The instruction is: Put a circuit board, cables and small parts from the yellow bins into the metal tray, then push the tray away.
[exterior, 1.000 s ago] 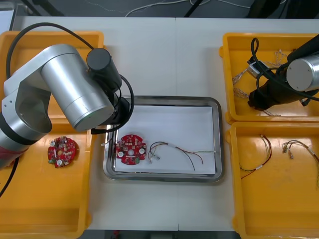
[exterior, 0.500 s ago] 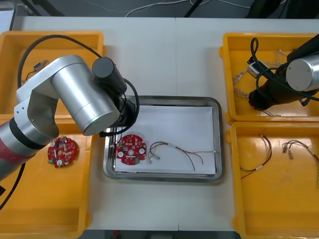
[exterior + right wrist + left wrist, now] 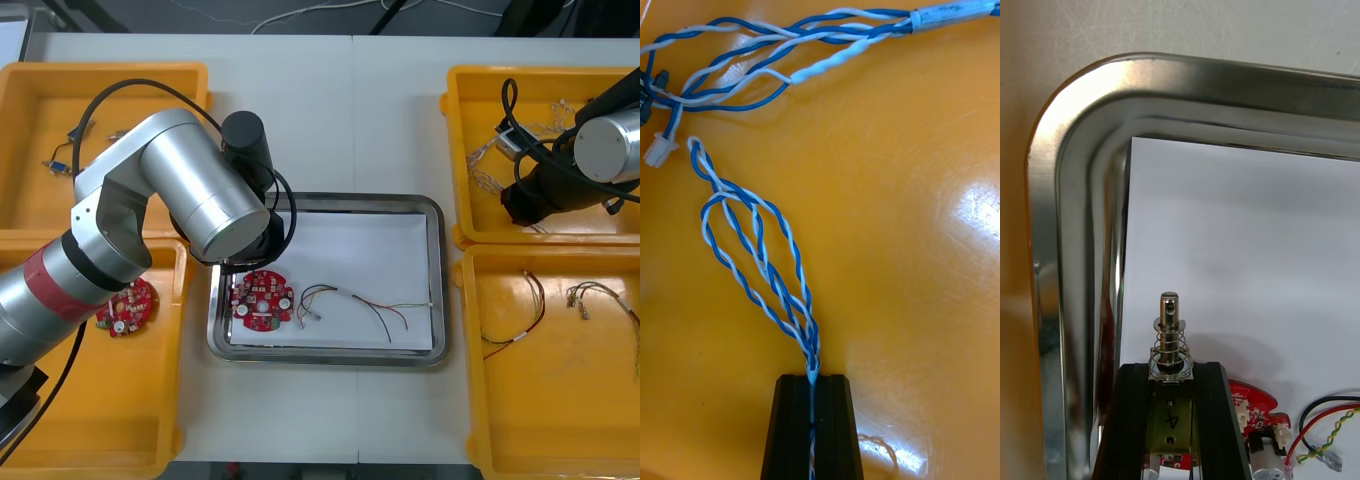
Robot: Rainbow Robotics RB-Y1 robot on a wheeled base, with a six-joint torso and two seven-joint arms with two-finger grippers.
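Low over the table's (image 3: 330,110) metal tray (image 3: 1075,187), left gripper (image 3: 1171,371) clamps a small metal part (image 3: 1169,330); right gripper (image 3: 812,382) pinches a blue-white cable (image 3: 752,255).

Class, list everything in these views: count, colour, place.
Table: one, light, under everything.
Bins: four, yellow, two each side.
Metal tray: one, shiny, white inside, between the bins.
Circuit boards: two, red, one in tray, one in left near bin.
Cables in tray: few, mixed colours, beside the board.
Cables: two bunches, dark, right near bin.
Twisted cables: several, blue and white, right far bin.
Small items: few, dark, left far bin.
Small metal part: one, silvery, held over the tray's corner.
Left gripper: one, black, shut on that part.
Right gripper: one, black, pinching a twisted cable.
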